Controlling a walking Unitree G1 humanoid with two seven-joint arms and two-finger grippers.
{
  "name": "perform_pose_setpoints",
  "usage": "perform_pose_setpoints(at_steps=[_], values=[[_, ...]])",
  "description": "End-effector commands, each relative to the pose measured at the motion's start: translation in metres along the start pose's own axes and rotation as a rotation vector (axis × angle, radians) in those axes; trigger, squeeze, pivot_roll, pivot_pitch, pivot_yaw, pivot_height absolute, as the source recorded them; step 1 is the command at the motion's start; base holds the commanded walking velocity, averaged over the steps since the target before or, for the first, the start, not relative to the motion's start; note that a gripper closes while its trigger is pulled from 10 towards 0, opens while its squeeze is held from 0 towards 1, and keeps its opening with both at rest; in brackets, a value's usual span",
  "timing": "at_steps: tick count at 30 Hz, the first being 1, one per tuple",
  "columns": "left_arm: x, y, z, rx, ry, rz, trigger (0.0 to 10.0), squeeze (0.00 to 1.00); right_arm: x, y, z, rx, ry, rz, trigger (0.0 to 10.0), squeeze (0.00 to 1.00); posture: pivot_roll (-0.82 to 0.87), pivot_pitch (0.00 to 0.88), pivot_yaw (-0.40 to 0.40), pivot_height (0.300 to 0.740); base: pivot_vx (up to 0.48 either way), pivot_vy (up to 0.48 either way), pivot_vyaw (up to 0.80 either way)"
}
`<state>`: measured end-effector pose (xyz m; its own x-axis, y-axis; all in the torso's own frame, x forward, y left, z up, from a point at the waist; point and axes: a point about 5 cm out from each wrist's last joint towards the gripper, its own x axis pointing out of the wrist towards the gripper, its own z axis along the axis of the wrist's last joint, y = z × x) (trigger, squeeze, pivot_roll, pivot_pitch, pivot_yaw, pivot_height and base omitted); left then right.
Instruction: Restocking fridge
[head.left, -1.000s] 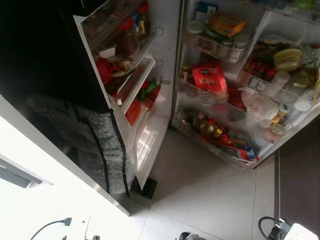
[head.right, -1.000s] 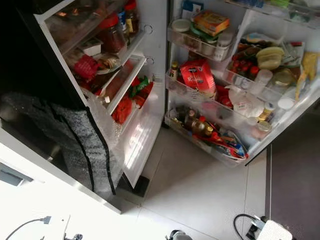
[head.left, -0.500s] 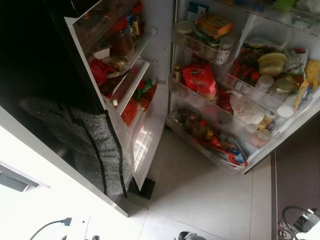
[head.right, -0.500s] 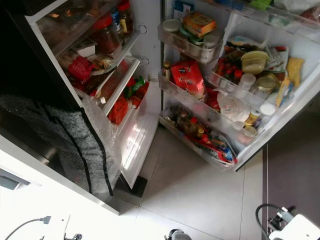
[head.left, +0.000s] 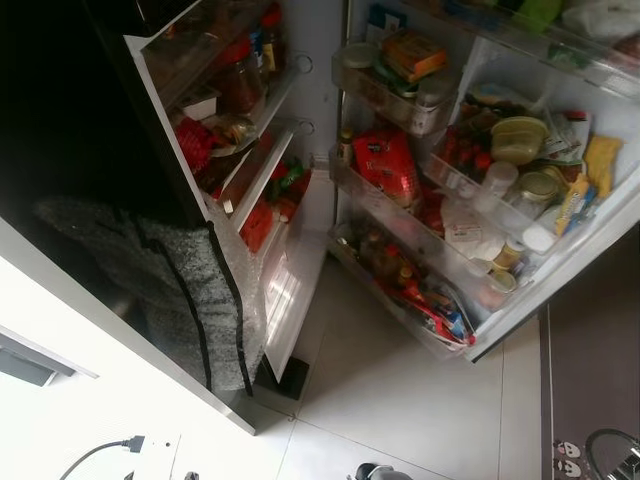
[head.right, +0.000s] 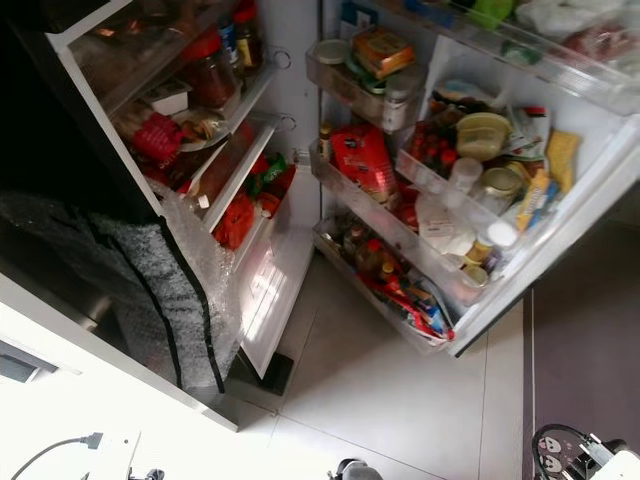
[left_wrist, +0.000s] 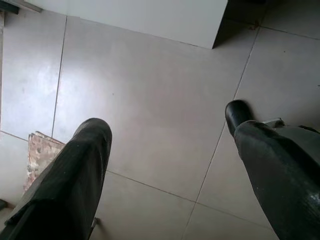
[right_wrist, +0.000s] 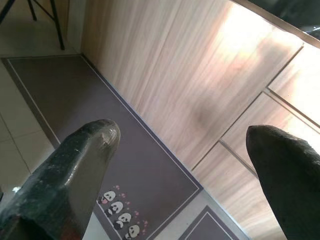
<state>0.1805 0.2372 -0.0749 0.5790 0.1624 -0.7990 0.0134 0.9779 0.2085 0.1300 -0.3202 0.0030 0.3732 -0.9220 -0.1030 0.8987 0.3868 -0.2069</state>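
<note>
Fridge (head.left: 320, 100) fills the upper half of the head views, its right door swung wide open. Its inside holds shelves with red-lidded jars (head.left: 240, 80) and red packets, and below them a pale empty bin (head.left: 295, 290). The right door (head.left: 560, 250) stands toward the upper right, its racks crowded: an orange box (head.left: 412, 55) on the top rack, a red bag (head.left: 388, 165) on the middle one, bottles (head.left: 385, 260) on the lowest, and tubs and lidded jars (head.left: 530, 160) further right. A sheet of bubble wrap with a black stripe hangs at the left centre, just beside the shelves. Pale floor tiles (head.left: 420, 400) spread across the lower middle.

The left gripper (left_wrist: 170, 145) hangs over bare tiles, its fingers (left_wrist: 82, 170) spread wide and empty. The right gripper (right_wrist: 185, 150) is likewise spread wide with nothing between its fingers (right_wrist: 85, 155), hanging above a grey mat (right_wrist: 100, 145) printed with small pandas, beside wooden cabinet fronts (right_wrist: 200, 75).
</note>
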Motion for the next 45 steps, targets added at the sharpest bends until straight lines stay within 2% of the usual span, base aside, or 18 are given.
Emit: perform_pose_setpoints(at_steps=[1, 7, 9, 12, 13, 15, 17, 19, 24, 29, 34, 39, 45], values=[[-0.002, 0.003, -0.011, 0.013, 0.044, 0.014, 10.0, 0.0, 0.008, 0.0, 0.01, 0.018, -0.03, 0.006, 10.0, 0.0, -0.12, 0.12, 0.021, 0.74, 0.0, 0.0, 0.0], [-0.002, 0.004, -0.011, -0.02, 0.042, 0.036, 10.0, 0.0, 0.019, 0.011, 0.023, 0.012, -0.071, 0.067, 10.0, 0.0, -0.1, 0.088, 0.0, 0.74, 0.0, 0.0, 0.0], [-0.002, 0.008, -0.014, -0.043, 0.059, 0.075, 10.0, 0.0, 0.025, 0.024, 0.032, 0.008, -0.085, 0.125, 10.0, 0.0, -0.09, 0.084, -0.01, 0.74, 0.0, 0.0, 0.0], [-0.003, 0.01, -0.016, -0.055, 0.073, 0.101, 10.0, 0.0, 0.027, 0.033, 0.036, 0.002, -0.089, 0.163, 10.0, 0.0, -0.08, 0.076, -0.014, 0.74, 0.0, 0.0, 0.0], [-0.003, 0.012, -0.017, -0.061, 0.079, 0.113, 10.0, 0.0, 0.028, 0.036, 0.037, 0.0, -0.09, 0.178, 10.0, 0.0, -0.08, 0.076, -0.014, 0.74, 0.0, 0.0, 0.0], [-0.005, 0.016, -0.024, -0.107, 0.11, 0.143, 10.0, 0.0, 0.025, 0.056, 0.035, 0.015, -0.042, 0.305, 10.0, 0.0, -0.09, 0.046, -0.003, 0.74, 0.0, 0.0, 0.0], [-0.005, 0.016, -0.024, -0.107, 0.11, 0.143, 10.0, 0.0, 0.025, 0.056, 0.035, 0.015, -0.042, 0.305, 10.0, 0.0, -0.09, 0.046, -0.003, 0.74, 0.0, 0.0, 0.0], [-0.006, 0.019, -0.028, -0.125, 0.121, 0.162, 10.0, 0.0, 0.024, 0.064, 0.04, 0.037, -0.056, 0.316, 10.0, 0.0, -0.09, 0.02, 0.013, 0.74, 0.0, 0.0, 0.0], [-0.006, 0.023, -0.027, -0.15, 0.12, 0.185, 10.0, 0.0, 0.024, 0.074, 0.044, 0.047, -0.065, 0.33, 10.0, 0.0, -0.09, 0.003, 0.024, 0.74, 0.0, 0.0, 0.0], [-0.006, 0.031, -0.024, -0.172, 0.131, 0.237, 10.0, 0.0, 0.024, 0.094, 0.065, 0.048, -0.141, 0.42, 10.0, 0.0, -0.08, 0.0, 0.017, 0.74, 0.0, 0.0, 0.0], [-0.006, 0.027, -0.025, -0.17, 0.133, 0.227, 10.0, 0.0, 0.025, 0.104, 0.076, 0.049, -0.179, 0.473, 10.0, 0.0, -0.08, 0.0, 0.017, 0.74, 0.0, 0.0, 0.0], [-0.006, 0.021, -0.028, -0.162, 0.138, 0.206, 10.0, 0.0, 0.027, 0.107, 0.088, 0.057, -0.235, 0.466, 10.0, 0.0, -0.09, 0.0, 0.032, 0.74, 0.0, 0.0, 0.0], [-0.007, 0.022, -0.03, -0.138, 0.145, 0.202, 10.0, 0.0, 0.019, 0.113, 0.096, 0.08, -0.273, 0.497, 10.0, 0.0, -0.1, 0.001, 0.05, 0.74, 0.0, 0.0, 0.0]])
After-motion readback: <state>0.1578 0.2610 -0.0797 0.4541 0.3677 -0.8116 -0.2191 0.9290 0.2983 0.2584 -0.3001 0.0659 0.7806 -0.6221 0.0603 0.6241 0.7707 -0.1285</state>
